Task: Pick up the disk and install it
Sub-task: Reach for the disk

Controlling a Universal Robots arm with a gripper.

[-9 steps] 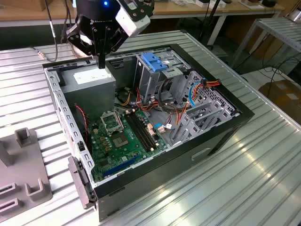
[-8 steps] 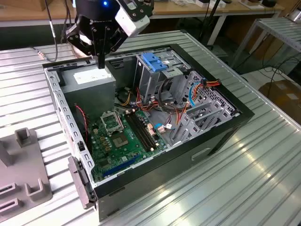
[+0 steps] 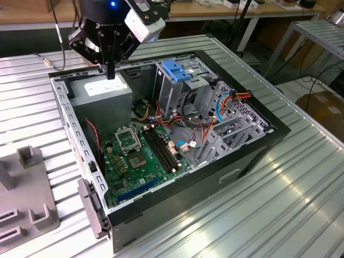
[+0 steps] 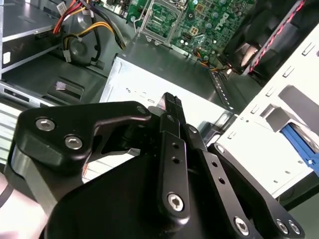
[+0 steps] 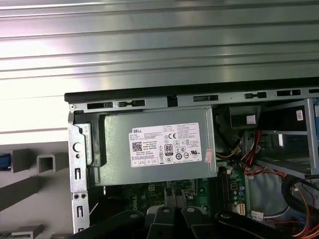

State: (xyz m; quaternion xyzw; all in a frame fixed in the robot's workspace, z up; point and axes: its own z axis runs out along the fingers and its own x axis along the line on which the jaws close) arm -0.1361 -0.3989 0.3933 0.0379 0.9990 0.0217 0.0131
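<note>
Currently gripper (image 3: 110, 75) closed, empty, above power supply (image 3: 105, 95); first wrist view shows its white sticker (image 5: 167, 145).

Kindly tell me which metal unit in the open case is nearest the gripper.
The grey power-supply box with a white sticker, just beneath the gripper; the blue-topped metal cage stands apart.

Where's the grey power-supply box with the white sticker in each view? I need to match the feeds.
Exterior view: the power-supply box sits in the case's far corner, toward the exterior view's left, beneath the gripper.
Second wrist view: the power-supply box lies between the gripper and the motherboard.
First wrist view: the power-supply box lies between the case's black rim and the motherboard.
Shared landmark: the green motherboard.
</note>
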